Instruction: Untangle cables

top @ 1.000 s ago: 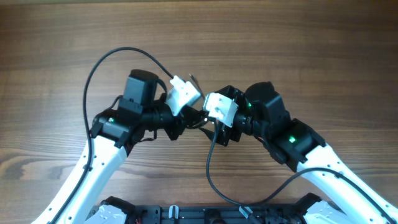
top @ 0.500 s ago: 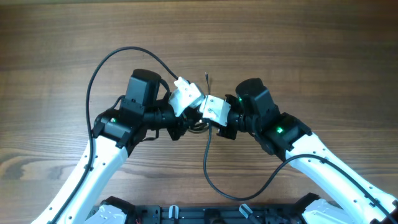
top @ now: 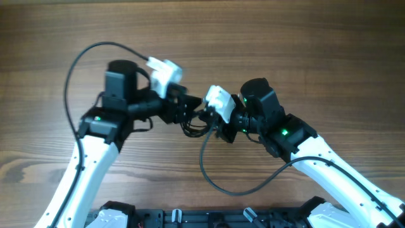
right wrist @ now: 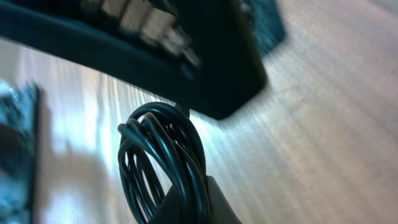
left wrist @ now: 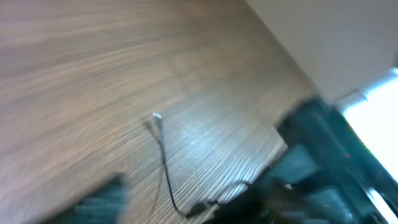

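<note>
Cables coil at the middle of the worktop, pinched in our right hand, our left hand just beside, its grip unclear.

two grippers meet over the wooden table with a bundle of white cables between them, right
No: the cables are black, not white; the right wrist view shows it. The left gripper and right gripper do meet over the wooden table, bundle between them.

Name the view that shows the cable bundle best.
Right wrist: the bundle shows close up, each loop distinct. Overhead shows only small dark loops. Left wrist, blurred, shows one loose end.
</note>
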Action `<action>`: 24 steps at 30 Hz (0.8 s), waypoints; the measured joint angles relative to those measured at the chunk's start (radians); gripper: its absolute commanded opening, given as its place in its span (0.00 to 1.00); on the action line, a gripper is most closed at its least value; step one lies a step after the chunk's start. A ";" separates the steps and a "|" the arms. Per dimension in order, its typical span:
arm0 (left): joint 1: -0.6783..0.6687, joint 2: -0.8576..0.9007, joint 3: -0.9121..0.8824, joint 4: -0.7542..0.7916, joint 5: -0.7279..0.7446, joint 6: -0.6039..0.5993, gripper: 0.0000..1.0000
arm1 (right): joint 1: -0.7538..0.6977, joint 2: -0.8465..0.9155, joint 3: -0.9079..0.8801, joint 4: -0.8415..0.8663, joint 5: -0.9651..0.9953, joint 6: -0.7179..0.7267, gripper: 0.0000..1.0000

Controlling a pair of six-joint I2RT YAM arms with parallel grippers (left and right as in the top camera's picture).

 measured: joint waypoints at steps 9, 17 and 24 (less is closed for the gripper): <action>0.085 0.000 0.002 -0.158 -0.006 -0.314 1.00 | -0.116 0.000 0.000 0.039 -0.002 0.668 0.04; 0.016 0.001 0.002 -0.154 -0.013 -0.332 1.00 | -0.209 0.000 0.000 0.055 -0.125 0.967 0.04; -0.099 0.005 0.002 -0.097 -0.081 -0.343 1.00 | -0.209 0.000 0.000 0.079 -0.243 1.060 0.04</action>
